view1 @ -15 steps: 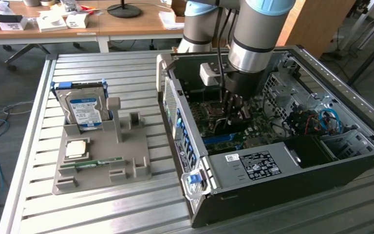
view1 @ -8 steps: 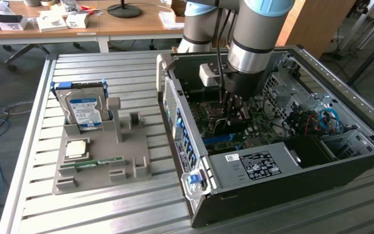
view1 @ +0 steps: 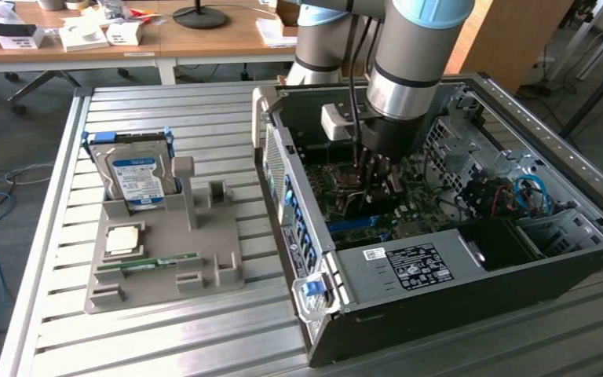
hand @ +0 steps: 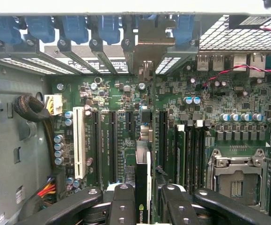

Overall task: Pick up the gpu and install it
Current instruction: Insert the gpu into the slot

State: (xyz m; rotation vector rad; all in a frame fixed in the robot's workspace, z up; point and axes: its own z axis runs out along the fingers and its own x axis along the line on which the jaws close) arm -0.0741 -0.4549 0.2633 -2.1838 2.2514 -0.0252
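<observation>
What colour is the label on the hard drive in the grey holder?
The label is blue and white; clearest in the exterior view.

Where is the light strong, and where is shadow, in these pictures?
Exterior view: even daylight on the ribbed silver metal table; the open black computer case is shaded inside, beneath the arm. Wrist view: the perforated metal grille glares white; the black claw gripping the thin dark gpu card looks dim.

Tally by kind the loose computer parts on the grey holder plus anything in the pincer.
Hard drive: 1, upright in the grey holder
Processor chip: 1, on the holder
Memory stick: 1, on the holder
gpu: 1, gripped in the pincer inside the case
Total: 4
</observation>
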